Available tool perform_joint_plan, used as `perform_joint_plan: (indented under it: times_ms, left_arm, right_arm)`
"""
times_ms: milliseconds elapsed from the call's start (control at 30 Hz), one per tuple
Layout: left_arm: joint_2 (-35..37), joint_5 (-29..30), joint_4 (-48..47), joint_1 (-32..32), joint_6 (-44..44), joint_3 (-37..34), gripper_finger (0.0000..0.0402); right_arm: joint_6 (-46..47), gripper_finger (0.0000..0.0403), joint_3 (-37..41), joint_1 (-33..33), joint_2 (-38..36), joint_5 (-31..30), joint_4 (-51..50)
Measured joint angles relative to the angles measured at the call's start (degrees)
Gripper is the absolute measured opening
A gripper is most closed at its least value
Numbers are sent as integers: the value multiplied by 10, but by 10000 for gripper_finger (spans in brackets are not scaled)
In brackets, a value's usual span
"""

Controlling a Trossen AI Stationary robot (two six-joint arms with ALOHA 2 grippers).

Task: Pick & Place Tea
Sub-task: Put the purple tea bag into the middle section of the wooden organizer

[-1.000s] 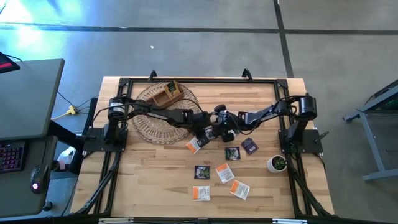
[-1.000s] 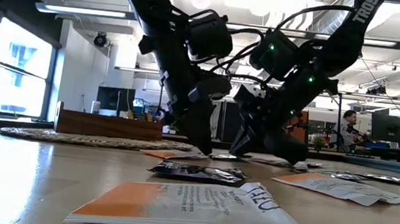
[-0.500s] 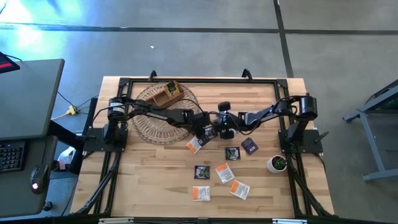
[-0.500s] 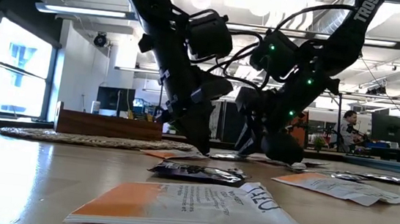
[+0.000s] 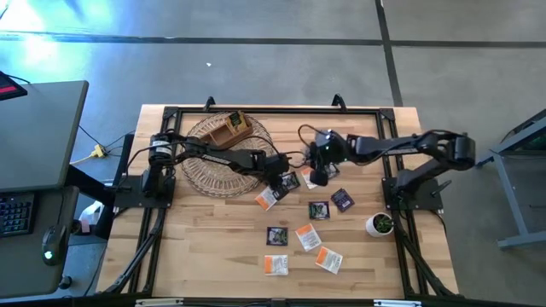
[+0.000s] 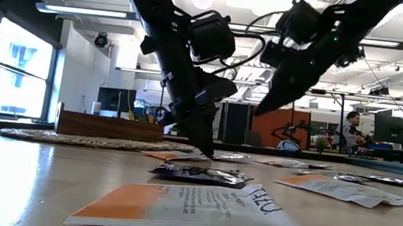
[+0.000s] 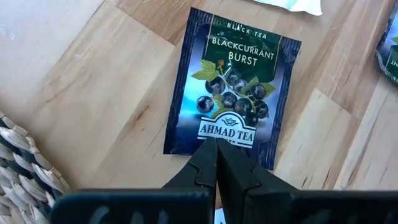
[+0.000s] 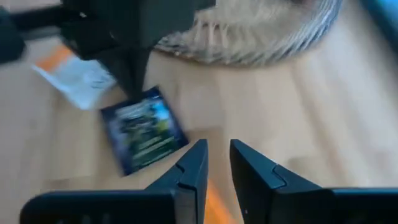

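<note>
A dark blackcurrant tea sachet (image 7: 233, 87) lies flat on the wooden table near its middle (image 5: 290, 180). My left gripper (image 7: 216, 143) is shut, its tips down on that sachet; it also shows low in the low view (image 6: 204, 149). My right gripper (image 8: 217, 155) hangs above the table just right of the sachet (image 5: 316, 173), its fingers a little apart with nothing between them. Several more tea sachets, orange-white (image 5: 306, 236) and dark (image 5: 318, 210), lie flat toward the near edge. My left gripper sets its shut fingertips on the sachet's printed face, close to one short edge (image 7: 217, 132). The fingers come slanting down from the table's left. They cover that edge, so whether they pinch it does not show. The sachet lies flat on the table.
A round woven mat (image 5: 223, 158) with a brown wooden box (image 5: 229, 128) lies at the far left, beside my left arm. An orange-white sachet (image 5: 269, 198) lies just near of my left gripper. A small white pot with a plant (image 5: 380, 224) stands at the right edge.
My right gripper has risen from the table beside the dark sachet and drawn back a little toward the table's right edge, rolling about its own axis. My left gripper has stayed down on the sachet, which has not moved.
</note>
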State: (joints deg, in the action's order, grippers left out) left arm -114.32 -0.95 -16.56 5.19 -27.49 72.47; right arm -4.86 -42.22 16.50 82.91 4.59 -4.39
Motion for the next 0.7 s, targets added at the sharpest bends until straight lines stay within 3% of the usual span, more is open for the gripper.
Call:
perform_joint_plan:
  times_ms: [100, 267, 400, 500, 700]
  left_arm:
    - [0, 0, 6, 0, 0, 0, 0]
    - [-1, 0, 15, 0, 0, -1, 0]
    - [-1, 0, 14, 0, 0, -1, 0]
    - [-1, -1, 14, 0, 0, -1, 0]
    - [-1, 0, 16, 0, 0, -1, 0]
  right_arm:
    - [78, 68, 0, 20, 9, 88, -31]
    - [99, 99, 0, 23, 57, 94, -12]
    - [147, 131, 0, 27, 101, 164, 50]
    - [179, 152, 0, 26, 134, 169, 84]
    - [213, 167, -1, 34, 188, 194, 124]
